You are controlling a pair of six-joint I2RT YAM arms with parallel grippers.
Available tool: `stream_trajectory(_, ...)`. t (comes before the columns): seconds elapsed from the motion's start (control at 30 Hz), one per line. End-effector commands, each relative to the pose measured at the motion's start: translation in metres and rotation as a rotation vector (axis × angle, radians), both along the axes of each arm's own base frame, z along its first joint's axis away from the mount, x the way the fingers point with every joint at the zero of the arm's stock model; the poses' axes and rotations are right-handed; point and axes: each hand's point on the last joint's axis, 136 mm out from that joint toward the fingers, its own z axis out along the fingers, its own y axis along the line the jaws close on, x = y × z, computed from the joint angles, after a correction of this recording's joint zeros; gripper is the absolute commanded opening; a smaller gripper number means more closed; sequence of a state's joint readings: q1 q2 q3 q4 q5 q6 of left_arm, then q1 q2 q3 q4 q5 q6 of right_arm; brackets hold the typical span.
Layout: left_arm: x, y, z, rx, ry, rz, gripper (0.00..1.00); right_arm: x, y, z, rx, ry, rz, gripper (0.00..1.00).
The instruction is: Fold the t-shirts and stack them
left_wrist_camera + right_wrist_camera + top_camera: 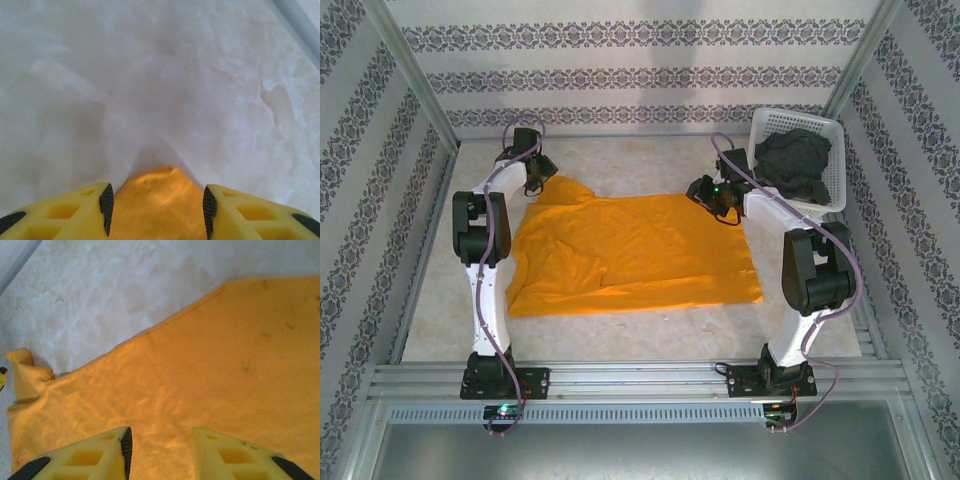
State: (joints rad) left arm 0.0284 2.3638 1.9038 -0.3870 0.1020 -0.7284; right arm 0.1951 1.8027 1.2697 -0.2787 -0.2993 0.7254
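The spread t-shirt [640,250] lies flat in the middle of the table [620,330], between the two arms. The left gripper [540,180] sits at its far left corner, and the right gripper [713,197] is over its far right corner. A basket [798,113] stands in the table's far right corner, just behind the right gripper, with the bunched t-shirt [792,160] inside it

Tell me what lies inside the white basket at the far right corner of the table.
A crumpled dark grey t-shirt fills the white basket. The cloth covers the basket's floor, so whether anything lies beneath it cannot be seen.
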Motion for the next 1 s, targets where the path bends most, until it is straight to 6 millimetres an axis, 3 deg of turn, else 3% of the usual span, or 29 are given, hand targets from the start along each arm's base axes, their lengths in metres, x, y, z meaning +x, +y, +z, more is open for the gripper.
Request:
stream_trajectory(0.0, 0.015, 0.003, -0.004, 0.024, -0.021, -0.025, 0.51, 0.004, -0.003, 0.000, -0.038, 0.001, 0.011, 0.38)
stream_trajectory(0.1, 0.013, 0.001, -0.018, 0.015, 0.015, -0.027, 0.48, 0.005, -0.007, -0.001, -0.056, 0.006, 0.006, 0.38)
stream_trajectory(0.27, -0.001, -0.014, -0.035, 0.013, 0.116, -0.072, 0.33, 0.009, -0.018, -0.006, -0.111, 0.029, -0.014, 0.38)
stream_trajectory(0.4, -0.014, -0.012, -0.034, 0.022, 0.130, -0.064, 0.12, -0.004, -0.028, -0.018, -0.221, 0.127, -0.027, 0.38)
stream_trajectory(0.47, -0.017, -0.009, -0.029, 0.022, 0.119, -0.058, 0.00, -0.016, -0.021, -0.025, -0.250, 0.170, 0.000, 0.39)
stream_trajectory(0.6, -0.022, 0.008, -0.009, 0.016, 0.079, -0.020, 0.00, -0.041, 0.011, -0.036, -0.257, 0.207, 0.083, 0.39)
stream_trajectory(0.73, -0.028, 0.027, 0.001, -0.008, 0.052, 0.015, 0.00, -0.059, 0.056, -0.049, -0.210, 0.214, 0.192, 0.39)
stream_trajectory(0.97, -0.040, 0.053, 0.009, -0.028, 0.028, 0.056, 0.00, -0.095, 0.123, -0.093, -0.150, 0.347, 0.334, 0.39)
